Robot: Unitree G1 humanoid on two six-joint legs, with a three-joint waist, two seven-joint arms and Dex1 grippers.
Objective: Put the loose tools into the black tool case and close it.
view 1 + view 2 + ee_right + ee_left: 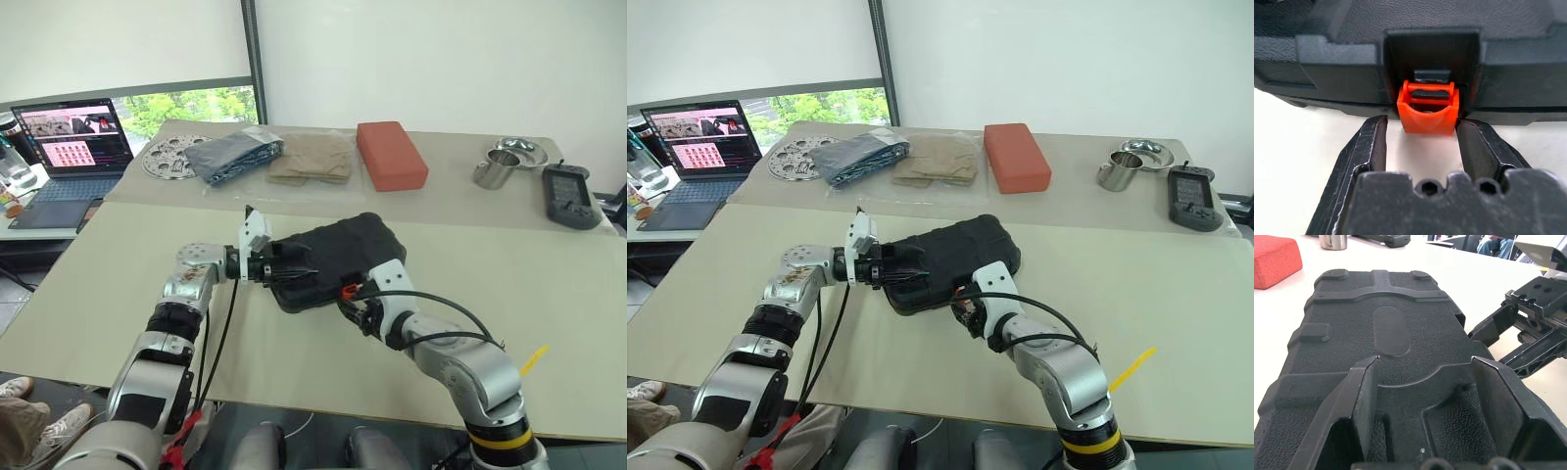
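Right gripper (1421, 139) spread apart, fingers flanking orange latch (1428, 111) of closed black tool case (333, 257); left gripper (286, 267) released, pressing lid.

A black tool case (333, 257) is lying flat and closed, lid down, on a beige surface (549, 284). Its textured plastic lid is showing raised ribs and an oval panel. An orange latch (1428, 110) is hanging open at its front edge.

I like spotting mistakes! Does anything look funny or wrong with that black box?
The ribbed black plastic tool case lies shut, but its small orange latch looks unfastened, sticking out between the right gripper's open fingers. Nothing looks broken or spilled.
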